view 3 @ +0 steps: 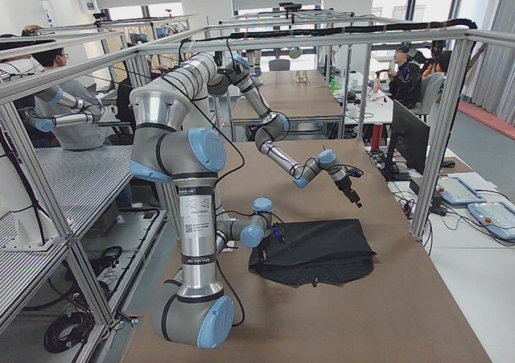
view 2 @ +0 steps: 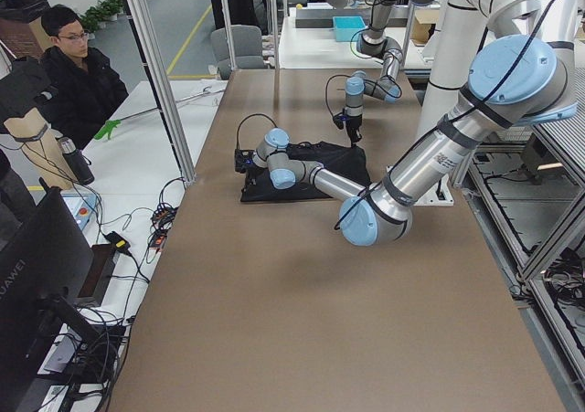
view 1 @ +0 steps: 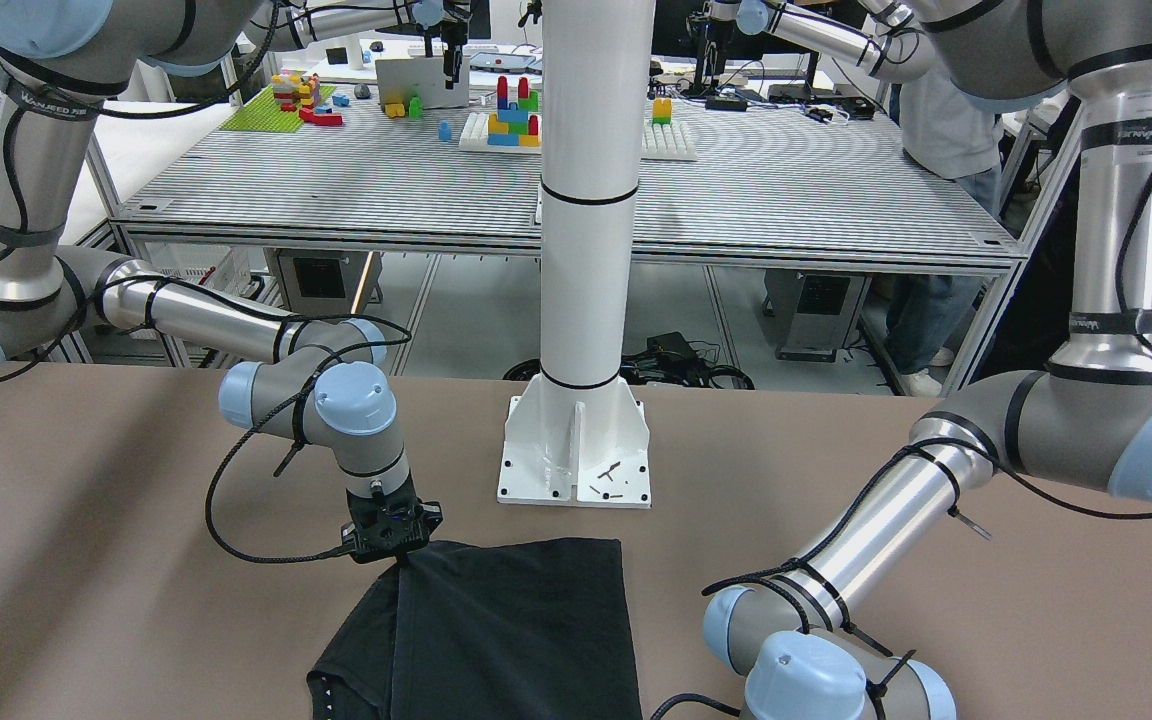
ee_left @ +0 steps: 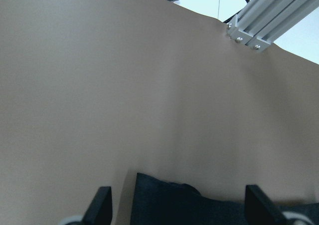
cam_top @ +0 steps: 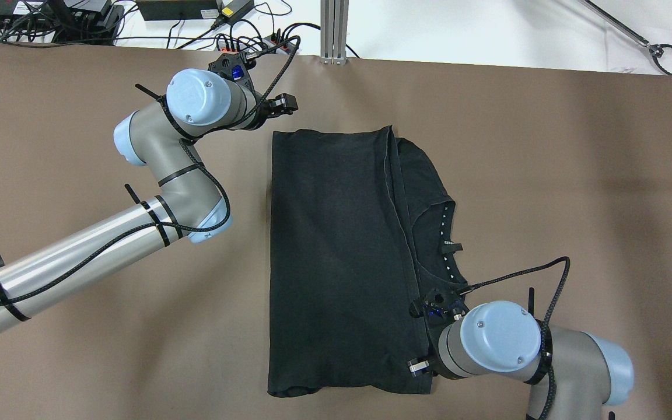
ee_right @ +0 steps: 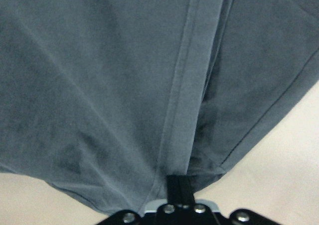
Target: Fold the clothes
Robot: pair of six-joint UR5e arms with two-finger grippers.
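A black shirt (cam_top: 336, 251) lies folded lengthwise on the brown table, with its collar and a sleeve showing along the right side (cam_top: 435, 210). My left gripper (cam_top: 284, 105) is open and empty, hovering just beyond the shirt's far left corner; in the left wrist view the shirt corner (ee_left: 189, 205) shows between its spread fingertips (ee_left: 102, 205). My right gripper (cam_top: 423, 338) is low at the shirt's near right edge and shut on the folded hem (ee_right: 184, 110). The front-facing view shows it (view 1: 401, 555) at that corner, with the cloth slightly lifted there.
The white column base (view 1: 576, 450) stands on the table just behind the shirt. An aluminium post (cam_top: 336, 29) and cables (cam_top: 242, 41) line the far edge. An operator (view 2: 78, 74) sits beyond the far side. Bare brown table (cam_top: 575, 175) lies on both sides.
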